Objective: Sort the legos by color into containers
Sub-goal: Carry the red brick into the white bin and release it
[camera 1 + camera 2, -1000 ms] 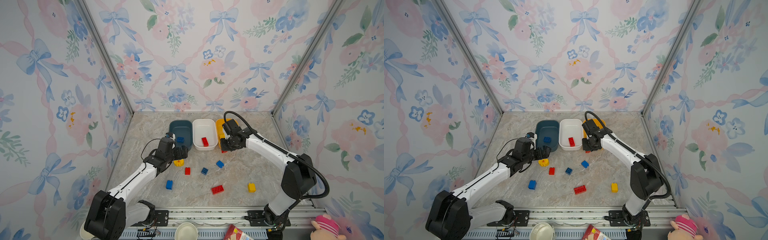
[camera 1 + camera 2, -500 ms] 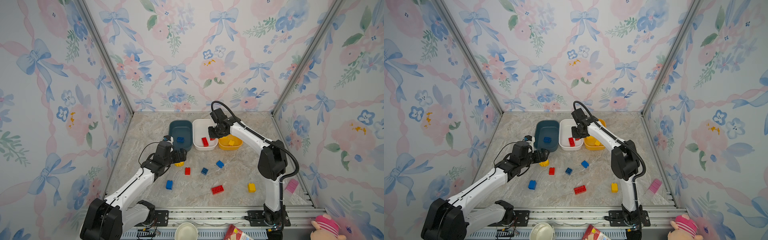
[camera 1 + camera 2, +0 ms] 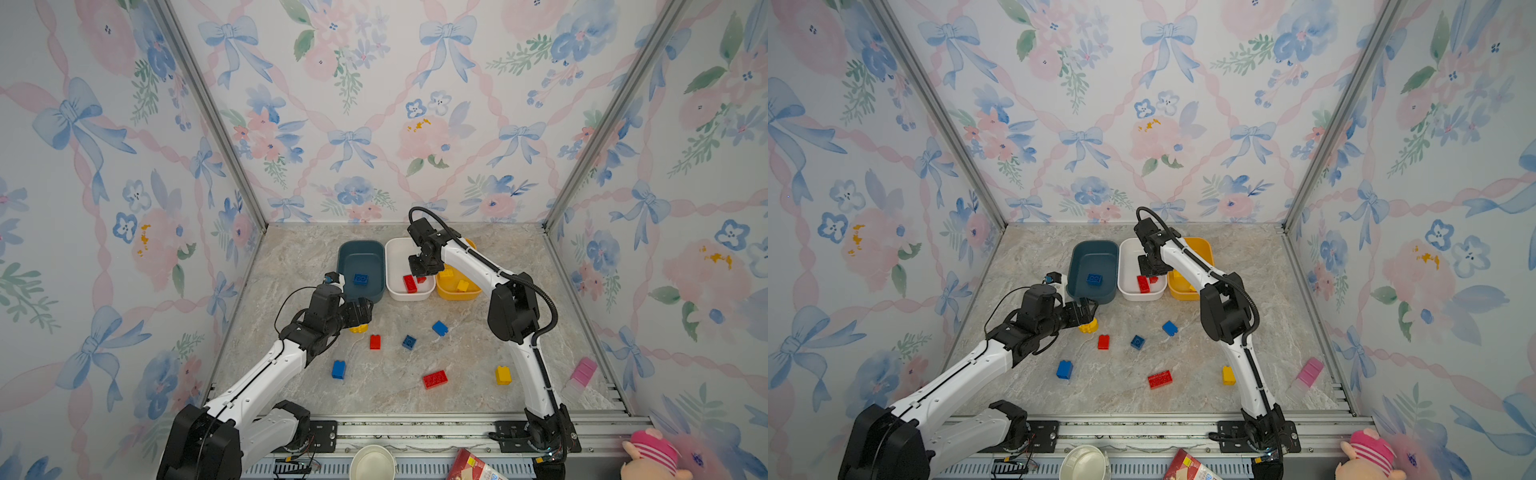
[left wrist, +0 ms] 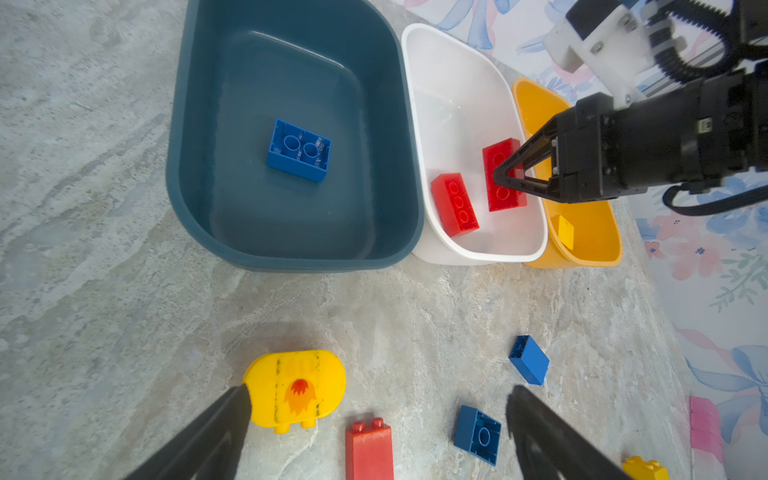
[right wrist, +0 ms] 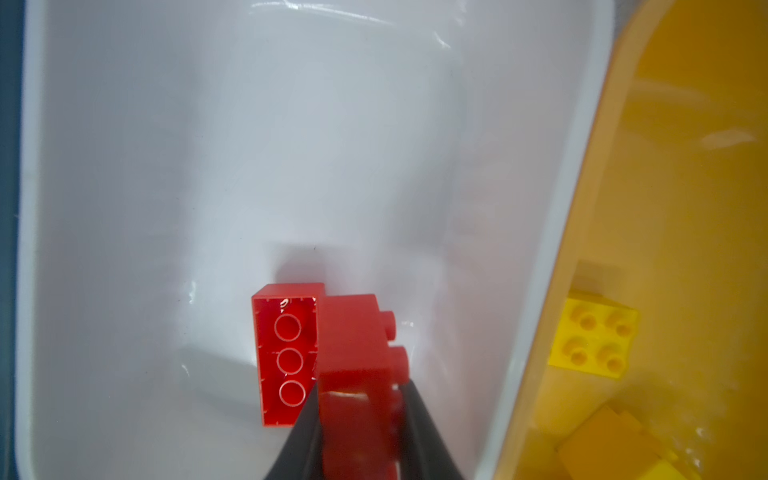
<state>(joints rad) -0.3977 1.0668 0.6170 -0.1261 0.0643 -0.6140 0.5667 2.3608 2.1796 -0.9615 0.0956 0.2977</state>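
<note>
You have three tubs: dark blue tub (image 4: 291, 262), one blue brick (image 4: 299, 150); white tub (image 4: 498, 254), one loose red brick (image 4: 454, 204); yellow tub (image 4: 598, 259), at least two yellow. Seven legos (image 3: 434, 379) lie on the bench (image 3: 395, 401). Your right pincer (image 4: 505, 179) clamps a second red brick (image 5: 353, 332) over the white tub; your left pincer (image 4: 379, 392) gapes wide, one fingertip (image 4: 237, 402) just beside the rounded yellow piece (image 4: 295, 388).

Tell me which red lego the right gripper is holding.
The red brick pinched in the right gripper over the white tub; the other red one lies hollow-side up inside.
</note>
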